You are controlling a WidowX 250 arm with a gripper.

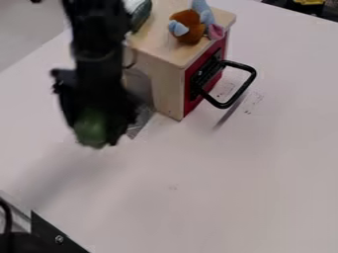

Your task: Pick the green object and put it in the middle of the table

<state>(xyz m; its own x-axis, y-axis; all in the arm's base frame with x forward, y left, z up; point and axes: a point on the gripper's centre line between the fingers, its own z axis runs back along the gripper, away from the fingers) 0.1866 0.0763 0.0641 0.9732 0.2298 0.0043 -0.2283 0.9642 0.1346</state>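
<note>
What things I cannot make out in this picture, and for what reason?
All in the camera view:
- Exact shape of the green object: blurred, partly covered by the black two-finger gripper.
- Far left part of the light wooden box with a red front: hidden behind the black robot arm.
- Dark green, shiny thing: cut off by the top edge.
- Yellow thing: also cut off there.
</note>
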